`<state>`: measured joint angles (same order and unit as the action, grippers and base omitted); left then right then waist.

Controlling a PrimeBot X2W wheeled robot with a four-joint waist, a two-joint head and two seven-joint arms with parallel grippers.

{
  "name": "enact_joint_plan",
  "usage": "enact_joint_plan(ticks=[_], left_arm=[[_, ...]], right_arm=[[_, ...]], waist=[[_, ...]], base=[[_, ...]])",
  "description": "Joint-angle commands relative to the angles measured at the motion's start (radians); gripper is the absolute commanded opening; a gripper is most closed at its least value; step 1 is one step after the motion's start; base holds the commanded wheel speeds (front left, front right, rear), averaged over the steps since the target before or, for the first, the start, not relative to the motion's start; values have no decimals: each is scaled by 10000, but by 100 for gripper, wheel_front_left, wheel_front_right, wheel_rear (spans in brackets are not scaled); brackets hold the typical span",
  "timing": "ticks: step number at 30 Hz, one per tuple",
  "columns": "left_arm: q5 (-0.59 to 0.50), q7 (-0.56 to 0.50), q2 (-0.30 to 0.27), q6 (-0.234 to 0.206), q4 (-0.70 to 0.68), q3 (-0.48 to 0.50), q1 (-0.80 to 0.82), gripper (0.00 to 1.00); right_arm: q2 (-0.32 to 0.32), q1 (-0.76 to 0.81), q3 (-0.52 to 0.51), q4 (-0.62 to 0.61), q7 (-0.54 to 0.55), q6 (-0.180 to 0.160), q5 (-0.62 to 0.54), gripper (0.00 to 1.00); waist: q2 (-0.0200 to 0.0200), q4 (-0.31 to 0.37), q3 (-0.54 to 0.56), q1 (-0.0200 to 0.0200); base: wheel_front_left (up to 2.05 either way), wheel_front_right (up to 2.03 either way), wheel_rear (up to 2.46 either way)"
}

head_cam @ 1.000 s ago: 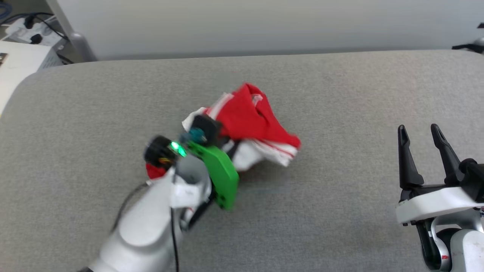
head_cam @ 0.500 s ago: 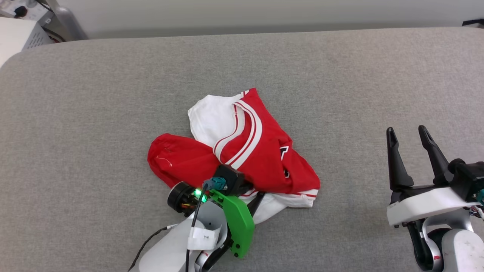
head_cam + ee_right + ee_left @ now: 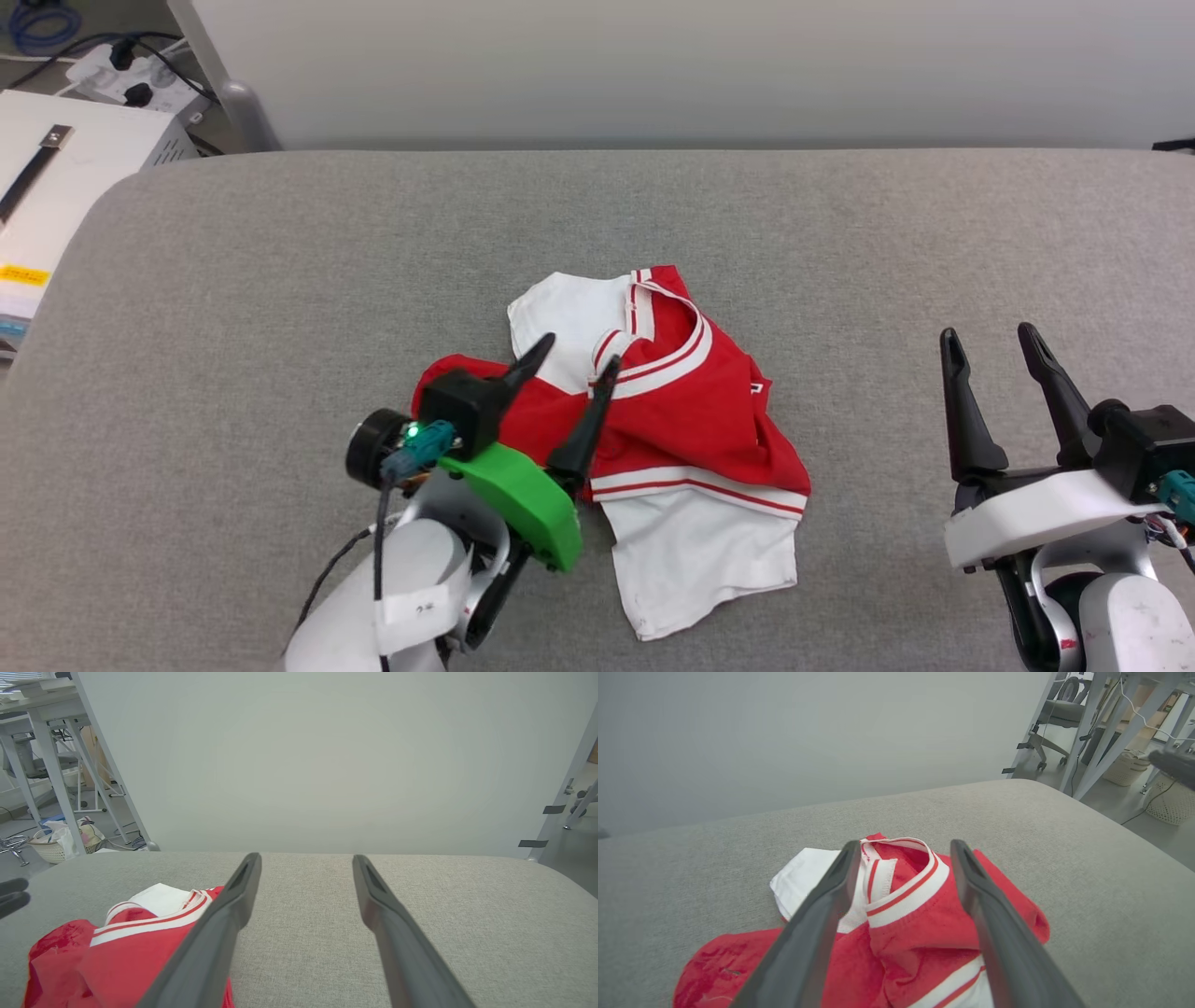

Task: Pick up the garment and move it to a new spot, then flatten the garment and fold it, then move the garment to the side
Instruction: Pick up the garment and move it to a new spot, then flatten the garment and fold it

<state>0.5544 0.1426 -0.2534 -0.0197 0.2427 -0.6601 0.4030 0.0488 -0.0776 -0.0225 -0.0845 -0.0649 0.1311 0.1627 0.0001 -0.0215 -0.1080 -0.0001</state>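
Soft jersey cloth: you treat the garment (image 3: 691, 420) at frame centre as light and limp. Pinch its striped collar (image 3: 695, 341). Left pincer (image 3: 579, 353) is spread, empty; right pincer (image 3: 989, 332), lower right, likewise.

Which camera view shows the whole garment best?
The head view: it shows the garment whole, from the striped collar to the white sleeve. The left wrist view shows the collar end close up; the right wrist view catches a cut-off part.

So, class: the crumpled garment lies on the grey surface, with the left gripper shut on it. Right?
No: the left gripper stands open over the garment, as the left wrist view shows. The garment does lie crumpled on the grey surface.
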Motion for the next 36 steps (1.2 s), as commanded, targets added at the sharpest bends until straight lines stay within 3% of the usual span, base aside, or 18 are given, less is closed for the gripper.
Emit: enact_joint_plan(ticks=[1, 14, 22, 28, 31, 36], left_arm=[[-3, 276, -152, -193, -125, 226, -247, 100], [250, 1149, -1126, -1423, -999, 2488, -1624, 100], [252, 1144, -1682, -1768, -1453, 2898, -2513, 100], [265, 983, -1787, -1838, -1700, 2840, -2678, 100], [251, 932, -1836, -1822, -1779, 2816, -2609, 100], [174, 924, -1836, -1768, -1866, 2723, -2414, 100]], right_arm=[[15, 185, 13, 15, 45, -4, 20, 100], [15, 784, 17, 14, 213, -4, 74, 100], [14, 1040, 28, -116, 351, -4, 83, 100], [15, 1071, 87, -213, 724, -4, -50, 100], [316, 909, 821, -259, 1321, -4, 9, 100], [1516, 419, 3156, -152, 3029, -4, 786, 100]], waist=[[-1, -180, 217, 1], [-1, -305, 721, 1], [-1, -258, 839, 1], [-1, -361, 839, 1], [-1, -438, 736, 1], [-1, -737, 542, 1]], base=[[0, 0, 0], [0, 0, 0], [0, 0, 0], [0, 0, 0], [0, 0, 0], [0, 0, 0]])
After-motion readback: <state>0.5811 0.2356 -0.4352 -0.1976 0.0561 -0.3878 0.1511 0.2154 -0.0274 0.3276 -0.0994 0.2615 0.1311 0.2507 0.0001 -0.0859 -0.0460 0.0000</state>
